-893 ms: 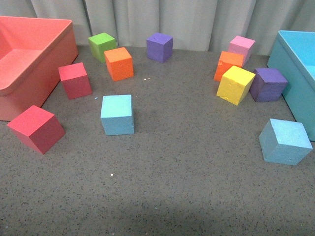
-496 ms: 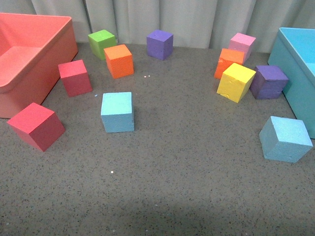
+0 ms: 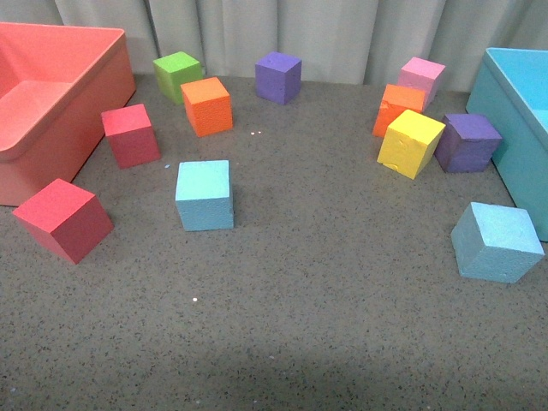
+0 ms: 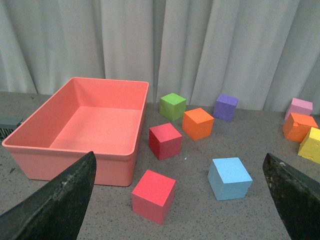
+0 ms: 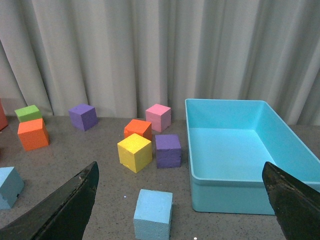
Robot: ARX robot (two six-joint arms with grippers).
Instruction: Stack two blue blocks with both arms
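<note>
Jaws on L gripper [image 4: 179,160] and R gripper [image 5: 180,165] both spread wide, nothing btw them; neither shows in front view. Vs 0.9 s ago only the framing has shifted a touch; vs 0.5 s ago nothing differs, and every cube sits where it was. So, I judge, stacking not begun: both picks remain.

Nearest is R blue block [image 3: 497,242], turned corner-on, just beside blue bin [image 3: 505,128]. L blue block [image 3: 204,195] stands square mid-table, well apart from it, w/ a red cube [image 3: 62,218] near.

Blocks look like matte, grainy foam, sharp-edged. Table [image 3: 325,325] is speckled grey. Blue bin and pink bin [image 3: 107,94] look like smooth, round-rimmed plastic. Farthest: pale pleated curtain [image 3: 342,34].
</note>
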